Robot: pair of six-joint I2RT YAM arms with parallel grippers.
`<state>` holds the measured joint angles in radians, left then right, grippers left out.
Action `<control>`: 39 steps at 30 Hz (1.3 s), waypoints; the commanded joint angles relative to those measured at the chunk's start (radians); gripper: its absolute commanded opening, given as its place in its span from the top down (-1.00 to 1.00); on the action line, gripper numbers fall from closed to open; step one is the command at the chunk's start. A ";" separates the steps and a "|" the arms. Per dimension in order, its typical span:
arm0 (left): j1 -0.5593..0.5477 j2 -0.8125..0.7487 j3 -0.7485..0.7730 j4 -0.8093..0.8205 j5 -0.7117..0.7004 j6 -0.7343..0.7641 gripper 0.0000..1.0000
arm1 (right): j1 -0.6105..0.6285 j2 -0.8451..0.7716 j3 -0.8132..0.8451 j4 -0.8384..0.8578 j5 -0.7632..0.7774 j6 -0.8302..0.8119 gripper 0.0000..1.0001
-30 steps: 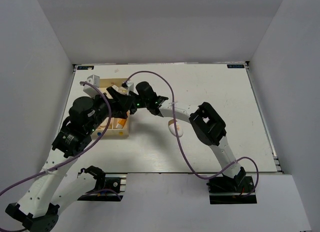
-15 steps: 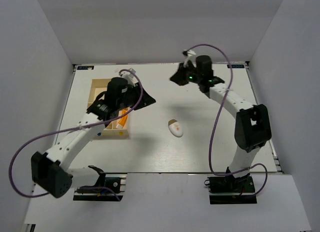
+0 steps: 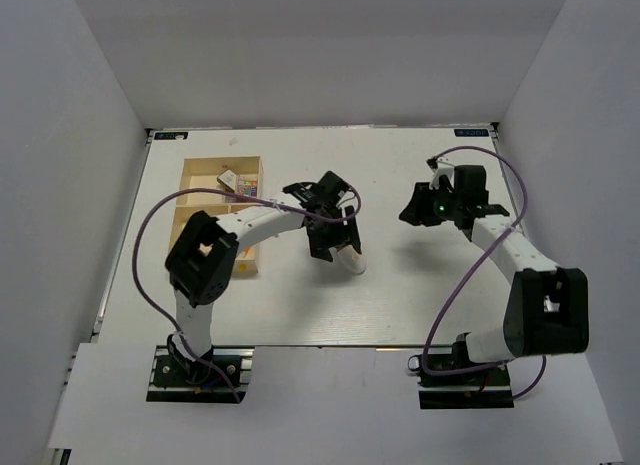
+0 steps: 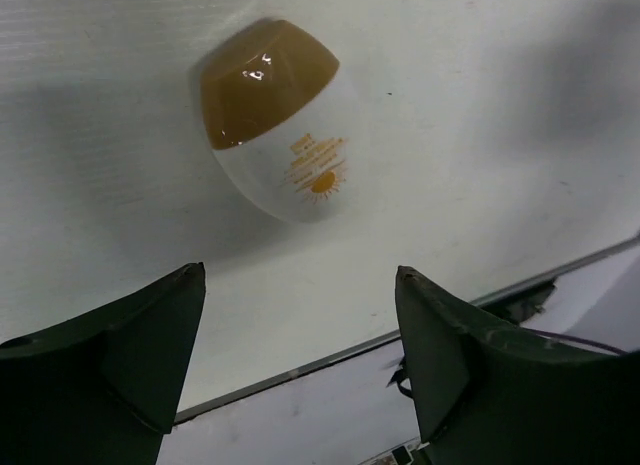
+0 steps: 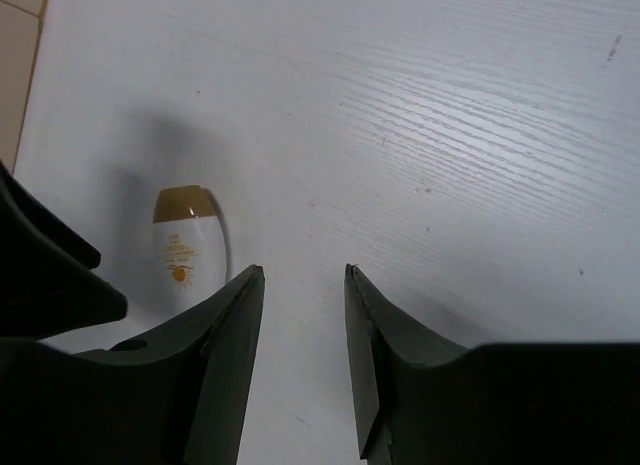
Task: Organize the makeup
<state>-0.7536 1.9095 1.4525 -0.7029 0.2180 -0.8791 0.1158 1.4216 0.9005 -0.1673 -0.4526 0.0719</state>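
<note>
The egg-shaped bottle, white with a brown cap, lies on its side on the white tabletop, about in the middle and to the right of the wooden tray. The left end effector hangs close over it with the fingers spread wide, and nothing is between them. The right end effector is well apart on the right, its fingers parted a little and holding nothing. A colourful palette sits in the far right compartment of the tray.
</note>
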 commanded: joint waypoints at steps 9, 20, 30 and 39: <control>-0.081 0.253 0.376 -0.317 -0.181 -0.106 -0.76 | -0.100 -0.133 -0.115 0.058 -0.058 0.026 0.08; -0.108 0.367 0.470 -0.409 -0.259 -0.153 -0.77 | -0.157 -0.164 -0.166 0.094 -0.104 0.065 0.08; -0.108 0.425 0.451 -0.414 -0.258 -0.127 -0.73 | -0.179 -0.182 -0.201 0.109 -0.124 0.091 0.07; -0.108 0.450 0.390 -0.366 -0.229 -0.015 0.11 | -0.186 -0.194 -0.216 0.118 -0.141 0.109 0.08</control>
<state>-0.8589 2.3096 1.9034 -1.1072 0.0086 -0.9432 -0.0639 1.2591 0.6891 -0.0868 -0.5652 0.1612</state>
